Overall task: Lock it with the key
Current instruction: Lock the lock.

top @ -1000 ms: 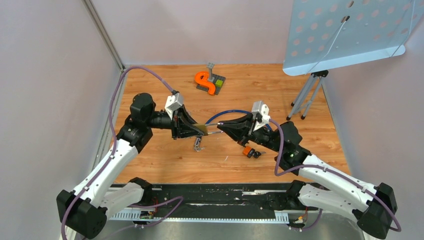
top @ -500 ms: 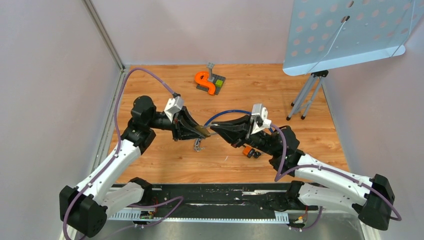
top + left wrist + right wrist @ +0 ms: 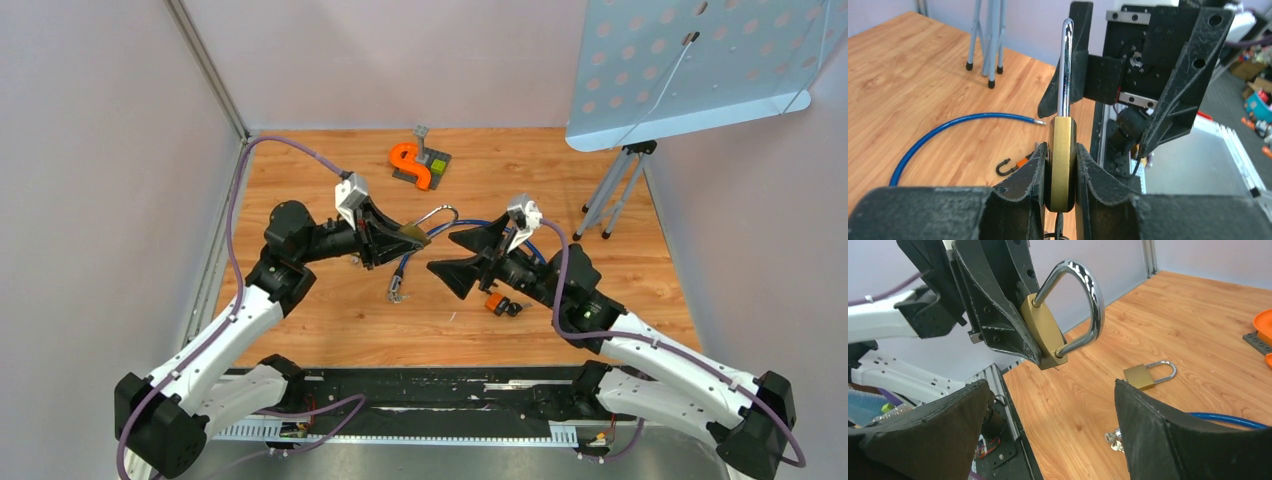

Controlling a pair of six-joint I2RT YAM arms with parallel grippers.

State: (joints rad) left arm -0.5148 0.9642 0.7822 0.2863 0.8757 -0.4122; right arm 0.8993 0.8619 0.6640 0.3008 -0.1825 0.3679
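Left claw (image 3: 404, 236): clenched on the brass body of a padlock (image 3: 1041, 331), gripped flat between both fingers, held above the desk (image 3: 560, 190).
Padlock position: body seated at the left claw's fingertips; chrome shackle (image 3: 1089, 299) juts beyond them toward the right claw (image 3: 446, 254).
Shackle: both ends meet the brass body in the right wrist view.
Right claw: released, fingers spread wide, facing the padlock; near it but apart, no contact.
Key bunch (image 3: 396, 290): lying on the desk below and between the two claws, gripped by neither.
Second padlock (image 3: 1148, 374): smaller, flat on the desk.
Blue cable (image 3: 955, 122): curved on the desk near the right claw.
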